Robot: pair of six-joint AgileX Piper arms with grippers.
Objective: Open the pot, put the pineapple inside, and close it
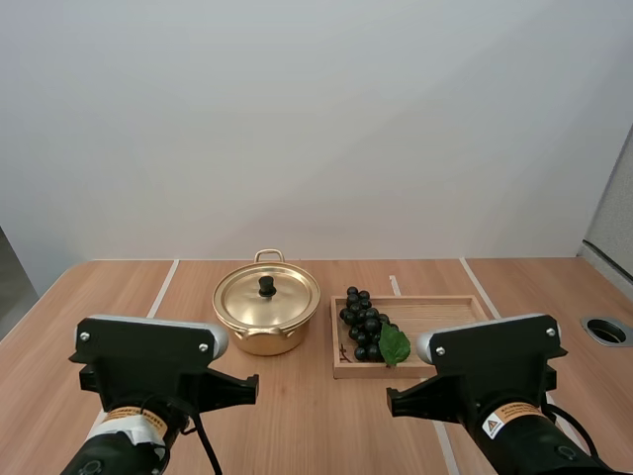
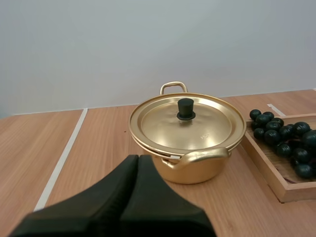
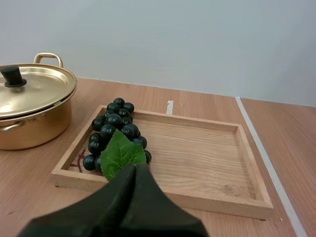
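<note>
Pot [image 2: 197, 170], lid [image 2: 163, 123] on, stands on the desk [image 2: 94, 148] just ahead and right of my left pincer [image 2: 138, 159], which is closed on nothing; its knob [image 2: 185, 108] points straight up, so I judge this arm the nearer for lifting. Ahead of my right pincer [image 3: 134, 169], likewise closed and empty, the fruit is a bunch of grapes [image 3: 114, 129] in the wooden tray [image 3: 197, 148], at its pot-side end.

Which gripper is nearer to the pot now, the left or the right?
Left. The left gripper, fingers shut, points at the pot straight ahead. The right gripper is in front of the tray of grapes, with the pot off to one side.
</note>
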